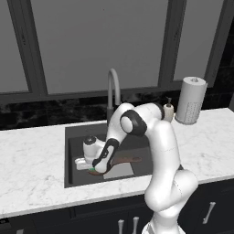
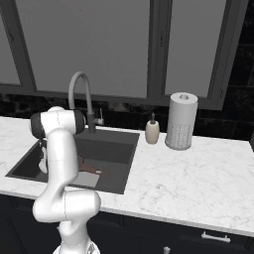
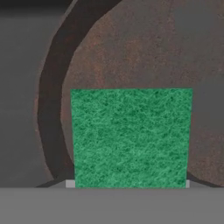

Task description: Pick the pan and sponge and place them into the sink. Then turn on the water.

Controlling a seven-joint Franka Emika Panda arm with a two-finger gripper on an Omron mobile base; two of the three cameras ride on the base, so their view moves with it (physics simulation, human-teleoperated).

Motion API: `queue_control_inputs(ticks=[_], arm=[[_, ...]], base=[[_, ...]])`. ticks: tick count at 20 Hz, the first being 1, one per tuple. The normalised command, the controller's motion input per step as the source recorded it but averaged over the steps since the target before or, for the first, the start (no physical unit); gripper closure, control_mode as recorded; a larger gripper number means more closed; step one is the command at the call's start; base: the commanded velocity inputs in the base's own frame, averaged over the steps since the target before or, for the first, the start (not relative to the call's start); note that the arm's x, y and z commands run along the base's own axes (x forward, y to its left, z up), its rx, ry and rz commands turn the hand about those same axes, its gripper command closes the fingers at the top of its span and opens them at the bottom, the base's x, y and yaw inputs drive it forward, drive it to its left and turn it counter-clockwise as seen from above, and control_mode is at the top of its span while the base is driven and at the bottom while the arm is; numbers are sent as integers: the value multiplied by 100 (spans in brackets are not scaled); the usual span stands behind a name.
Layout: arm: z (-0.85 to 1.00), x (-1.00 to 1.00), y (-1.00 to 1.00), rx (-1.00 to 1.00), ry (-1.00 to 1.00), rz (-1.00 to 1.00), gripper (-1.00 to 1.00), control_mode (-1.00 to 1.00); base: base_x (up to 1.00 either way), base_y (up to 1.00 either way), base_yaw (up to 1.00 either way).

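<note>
Your pincer [image 1: 93, 170] reaches down into the sink [image 1: 73, 137], where the pan [image 1: 123, 161] lies. The hand view shows the sponge [image 3: 131, 138] close over the pan's reddish floor; whether the pincer pinches it, I cannot tell.

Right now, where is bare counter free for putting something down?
Free: the marble counter left of the sink, and the wide stretch right of it, in front of the paper towel roll. Crowded: the basin, with pan, sponge and gripper.

green sponge [image 3: 131, 138] (fuzzy), reddish-brown pan [image 3: 144, 52] — dark-rimmed
</note>
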Motion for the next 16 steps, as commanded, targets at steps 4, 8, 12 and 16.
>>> queue_control_inputs(ticks=[4,8,12,16], arm=[[0,0,0,0,0,0,-100,-100],[1,0,0,0,0,0,-100,-100],[10,3,0,0,0,0,-100,-100],[31,0,0,0,-2,-1,-100,-100]], base=[[0,0,0],[0,0,0],[0,0,0],[0,0,0]])
